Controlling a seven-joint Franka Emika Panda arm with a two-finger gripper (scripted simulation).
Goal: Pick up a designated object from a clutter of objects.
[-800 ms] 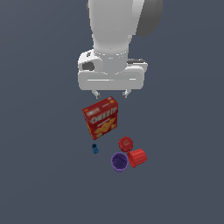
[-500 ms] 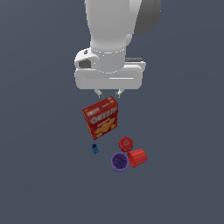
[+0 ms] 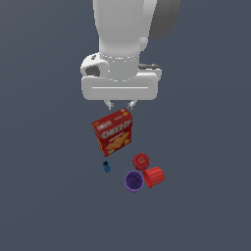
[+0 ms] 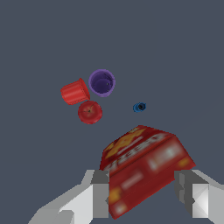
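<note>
The purple cup stands upright with its mouth up, touching a red cup that lies on its side. Close by are a red round ribbed piece and a tiny blue item. A red Cheez-It box lies between them and my hand. My gripper hangs open just above the box's far end, well away from the purple cup, holding nothing. In the wrist view the box shows between my two fingers.
All the objects rest on a plain dark grey floor. The cracker box is the tallest thing near the hand. No walls or edges show.
My hand has drifted slightly to the exterior view's left, and its fingertips look closer together in that view. The objects have not moved.
</note>
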